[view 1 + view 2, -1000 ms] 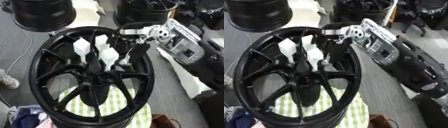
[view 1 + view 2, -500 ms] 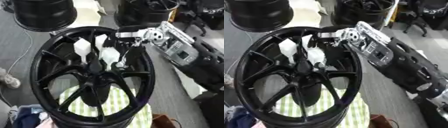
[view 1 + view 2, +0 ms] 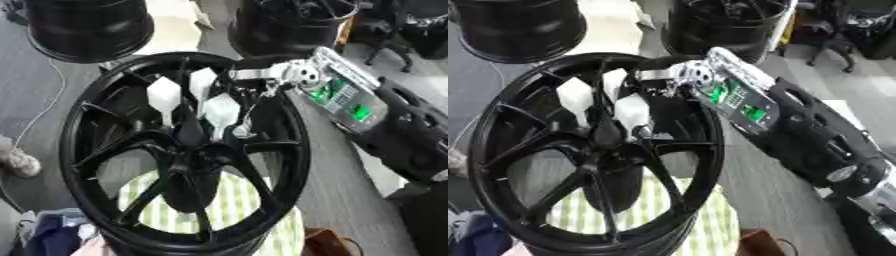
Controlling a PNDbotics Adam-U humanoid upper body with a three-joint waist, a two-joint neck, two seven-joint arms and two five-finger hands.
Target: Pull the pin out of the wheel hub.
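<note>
On the green-checked cloth (image 3: 236, 210) stands the large black spoked wheel hub (image 3: 184, 150), with three white cube-headed pins (image 3: 220, 111) stuck among its upper spokes near the centre. The right hand (image 3: 254, 80) reaches over the upper rim to the pins, but whether its fingers are closed on one I cannot tell. The step looks like reaching for a grasp; next calls for pinching one pin and drawing it straight out.

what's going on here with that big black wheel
The robot's right hand reaches in from the right over the rim of a black wheel lying on a green-striped cloth. Its fingers point down among three white pins standing near the hub. Whether it grips one cannot be told. The left hand is not in view.
</note>
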